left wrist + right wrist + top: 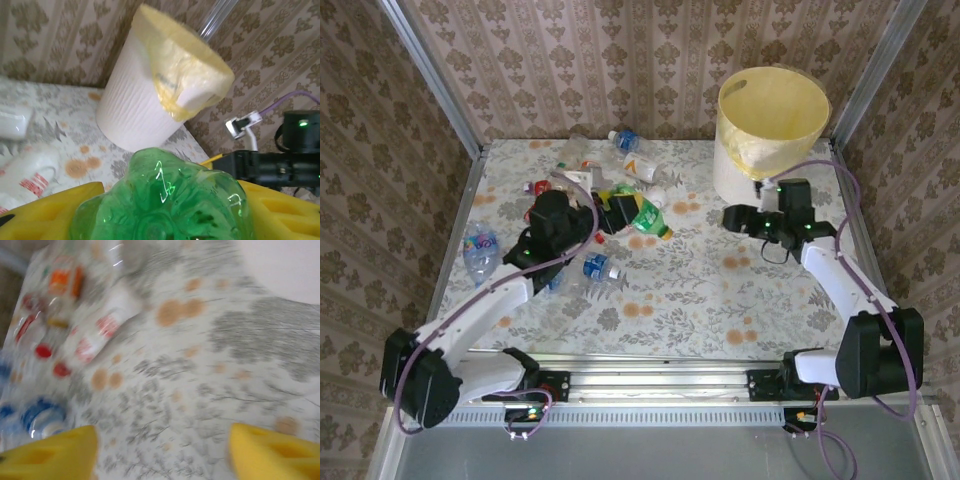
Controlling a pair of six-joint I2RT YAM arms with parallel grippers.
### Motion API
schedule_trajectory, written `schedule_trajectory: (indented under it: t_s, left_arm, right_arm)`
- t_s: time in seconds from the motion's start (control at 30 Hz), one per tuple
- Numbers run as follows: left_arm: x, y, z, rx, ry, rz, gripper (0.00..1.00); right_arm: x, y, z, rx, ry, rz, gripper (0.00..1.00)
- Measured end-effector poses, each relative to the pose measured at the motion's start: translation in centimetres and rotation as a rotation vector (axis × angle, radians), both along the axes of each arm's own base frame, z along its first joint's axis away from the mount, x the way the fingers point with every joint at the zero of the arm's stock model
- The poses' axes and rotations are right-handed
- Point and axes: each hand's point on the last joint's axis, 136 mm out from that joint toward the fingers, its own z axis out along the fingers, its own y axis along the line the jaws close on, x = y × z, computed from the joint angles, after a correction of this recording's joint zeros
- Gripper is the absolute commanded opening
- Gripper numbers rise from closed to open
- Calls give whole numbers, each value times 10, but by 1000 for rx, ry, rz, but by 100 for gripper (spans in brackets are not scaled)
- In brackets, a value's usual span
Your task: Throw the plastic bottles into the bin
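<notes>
The left gripper [165, 212] clamps a green bottle [165, 187], facing the bin [132, 115] for the drop, while the right gripper [162, 450] gapes empty over the bench [210, 370], free to fetch another.

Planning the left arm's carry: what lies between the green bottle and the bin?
Mostly bare cloth, in the top view, between green bottle and bin; the right end effector hovers just beside that line.
</notes>
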Motion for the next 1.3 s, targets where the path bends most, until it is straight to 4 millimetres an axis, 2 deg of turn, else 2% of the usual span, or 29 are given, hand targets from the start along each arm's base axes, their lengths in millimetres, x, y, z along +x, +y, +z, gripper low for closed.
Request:
schedule_trajectory:
  t_s: [0.13,0.27,0.33,0.43,0.67,0.77,1.0,1.17,1.3]
  left_arm:
    - [-13,18,44,16,-110,26,27]
    - [-24,30,74,34,-192,40,27]
    - [-28,33,83,41,-220,43,27]
    - [-31,36,90,42,-238,48,26]
    - [-33,32,98,38,-255,39,26]
    - [-38,30,111,31,-302,33,26]
    - [-48,38,144,30,-419,74,26]
    - [-55,51,172,26,-505,120,27]
    - [-58,56,180,31,-537,135,27]
  right_arm:
    - [11,-58,-27,51,90,-231,48]
    - [20,-105,-46,95,136,-400,47]
    - [25,-125,-50,100,148,-466,47]
    - [45,-151,-43,83,128,-532,47]
    - [113,-189,-10,24,1,-593,45]
    - [132,-203,-12,5,-11,-619,45]
    - [157,-232,-26,-24,-4,-689,47]
    - [186,-250,-20,-26,-47,-709,51]
    - [213,-262,-11,-7,-103,-710,55]
